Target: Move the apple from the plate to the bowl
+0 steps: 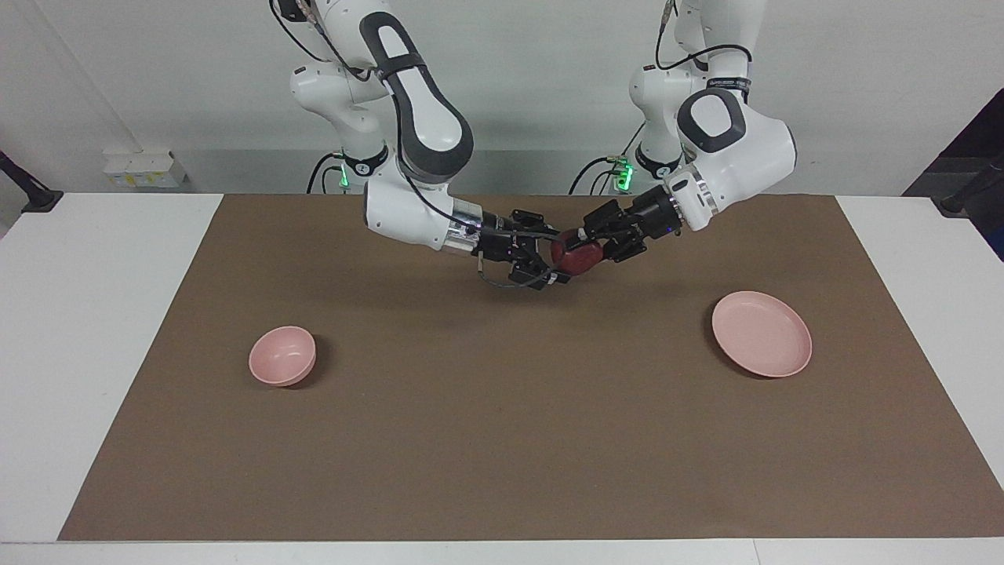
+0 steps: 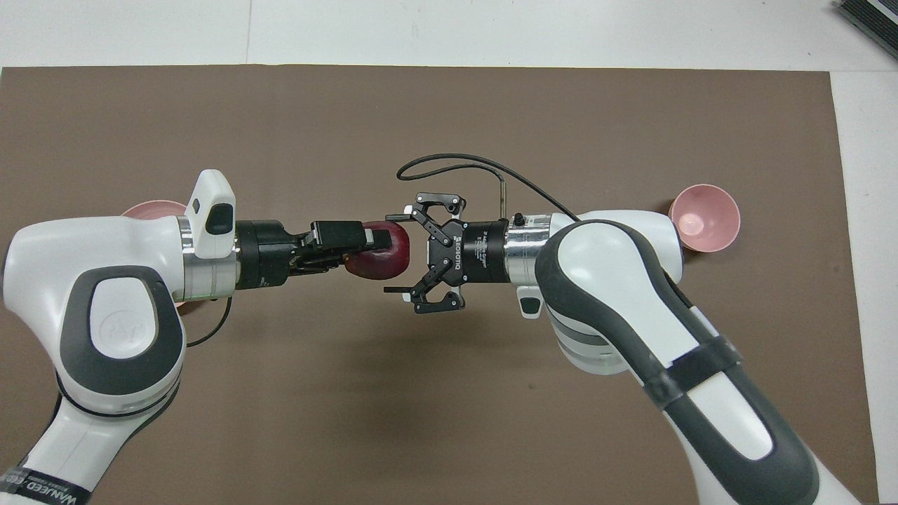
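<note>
The dark red apple (image 1: 579,259) (image 2: 386,261) is held in the air over the middle of the brown mat by my left gripper (image 1: 587,245) (image 2: 370,251), which is shut on it. My right gripper (image 1: 555,259) (image 2: 395,251) is open, its fingers spread on either side of the apple's free end. I cannot tell whether they touch it. The pale pink plate (image 1: 762,333) lies bare toward the left arm's end; in the overhead view only a sliver of the plate (image 2: 151,209) shows beside the left arm. The small pink bowl (image 1: 282,355) (image 2: 704,217) stands toward the right arm's end.
A brown mat (image 1: 502,439) covers most of the white table (image 1: 94,329). A white power strip (image 1: 145,169) lies by the wall near the right arm's end. A dark object (image 2: 870,21) sits at the table's farthest corner.
</note>
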`<state>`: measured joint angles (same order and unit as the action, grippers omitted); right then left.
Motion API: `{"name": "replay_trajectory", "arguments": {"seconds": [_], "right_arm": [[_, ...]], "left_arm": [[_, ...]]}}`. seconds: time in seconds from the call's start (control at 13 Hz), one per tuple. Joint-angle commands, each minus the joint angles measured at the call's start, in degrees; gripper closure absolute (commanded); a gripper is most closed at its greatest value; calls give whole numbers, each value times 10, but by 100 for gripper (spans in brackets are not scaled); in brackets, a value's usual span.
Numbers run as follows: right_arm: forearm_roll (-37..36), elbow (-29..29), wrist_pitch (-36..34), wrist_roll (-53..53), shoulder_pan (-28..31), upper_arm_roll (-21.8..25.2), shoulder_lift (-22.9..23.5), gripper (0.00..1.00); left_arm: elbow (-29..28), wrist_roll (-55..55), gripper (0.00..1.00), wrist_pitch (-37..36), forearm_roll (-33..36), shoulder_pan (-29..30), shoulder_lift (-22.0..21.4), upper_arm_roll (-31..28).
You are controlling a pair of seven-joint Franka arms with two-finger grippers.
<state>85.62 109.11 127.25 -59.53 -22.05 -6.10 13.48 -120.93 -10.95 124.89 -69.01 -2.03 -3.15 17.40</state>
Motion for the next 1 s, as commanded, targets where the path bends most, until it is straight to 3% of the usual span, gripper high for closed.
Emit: {"name": "replay_trajectory", "arguments": {"seconds": [0.0, 0.08, 0.15, 0.23, 0.38, 0.54, 0.62, 0.77, 0.85, 0.92], "right_arm": [[13, -16, 9, 1, -1, -5, 8, 0], [13, -18, 7, 2, -1, -5, 8, 0], [18, -21, 3, 8, 1, -5, 9, 72], [13, -28, 4, 23, 0, -4, 8, 100], [11, -28, 9, 28, 0, -4, 8, 100], [11, -28, 8, 28, 0, -4, 8, 100], [11, -28, 8, 28, 0, -4, 8, 100], [11, -28, 9, 27, 1, -4, 8, 100], [10, -28, 9, 25, 6, -4, 8, 100], [9, -28, 7, 21, 10, -1, 6, 100]], "left_arm": [[-6, 6, 100, 8, -14, -1, -16, 12], [-6, 8, 100, 4, -14, -1, -16, 13], [-6, 12, 100, 3, -14, -1, -17, 13], [-6, 18, 100, 3, -14, -2, -17, 13], [-6, 21, 100, 0, -14, -2, -17, 13], [-5, 31, 84, 0, -12, -1, -17, 13], [-5, 34, 68, 0, -12, -1, -16, 13], [-2, 49, 10, 1, -7, -2, -14, 13], [1, 51, 0, 1, -5, -2, -13, 13], [2, 53, 0, 2, -5, -2, -14, 12]]}}
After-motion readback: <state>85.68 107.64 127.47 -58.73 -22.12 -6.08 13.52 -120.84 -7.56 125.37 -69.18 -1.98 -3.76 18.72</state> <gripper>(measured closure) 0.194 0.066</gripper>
